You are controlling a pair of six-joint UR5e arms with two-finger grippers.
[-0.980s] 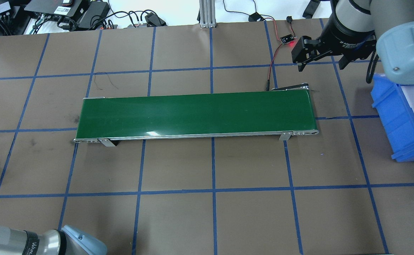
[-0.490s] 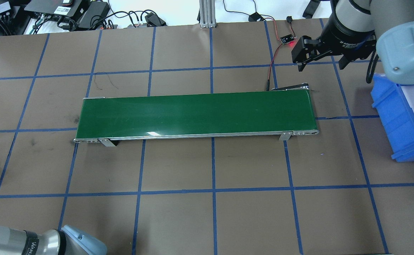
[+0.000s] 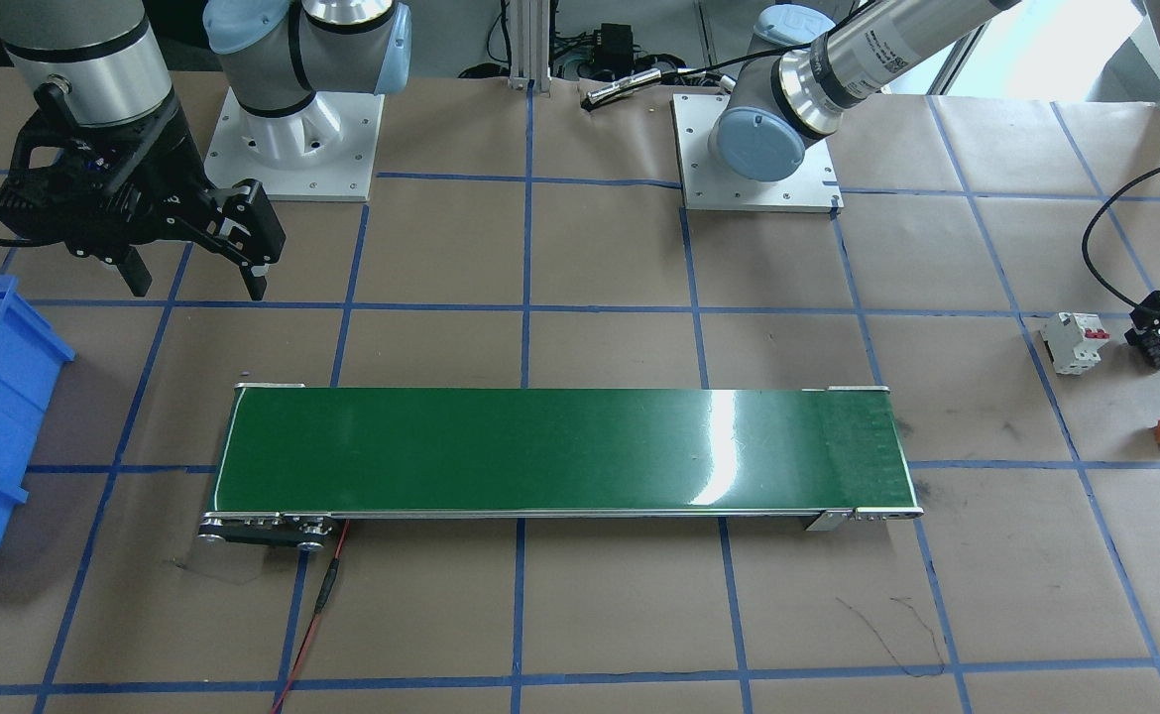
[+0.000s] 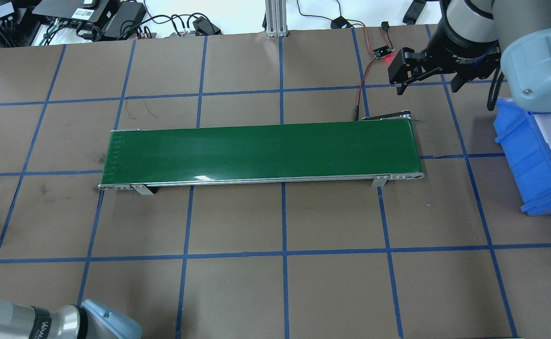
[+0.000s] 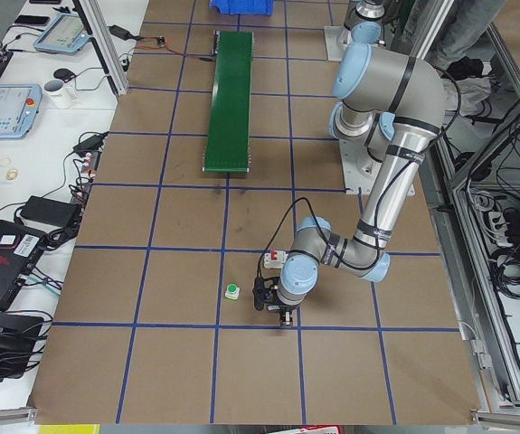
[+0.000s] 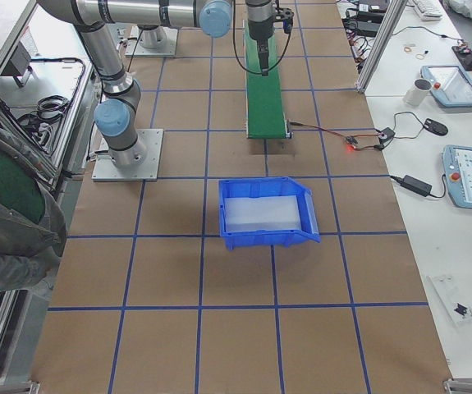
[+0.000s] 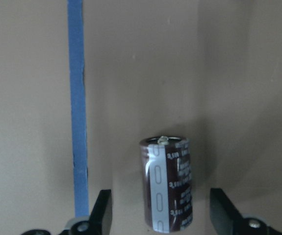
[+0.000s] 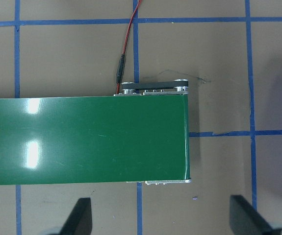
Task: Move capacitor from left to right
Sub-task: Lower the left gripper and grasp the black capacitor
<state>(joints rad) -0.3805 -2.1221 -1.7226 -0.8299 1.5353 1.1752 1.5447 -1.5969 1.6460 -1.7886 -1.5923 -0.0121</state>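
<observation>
Capacitor point(image 7: 167, 188) on tabletop point(image 7: 28, 73) between left gripper's point(image 7: 163, 211) spread fingers point(image 7: 103, 211), untouched; right gripper point(image 4: 427, 87), jaws wide apart, hovers at conveyor's point(image 4: 261, 153) 1 o'clock.

My right pincer point(image 6: 262, 67) hangs with the green conveyor belt point(image 6: 266, 107) behind it, stretching towards the camera. Past the belt's end, well on this side of the pincer, sits a blue bin point(image 6: 268, 234); a red-lit sensor board point(image 6: 351, 141) lies off to one side.

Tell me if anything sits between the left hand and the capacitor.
Nothing visible does. In the left wrist view the capacitor sits between the open fingers of the left hand, with bare brown paper in the gaps on both sides.
</observation>
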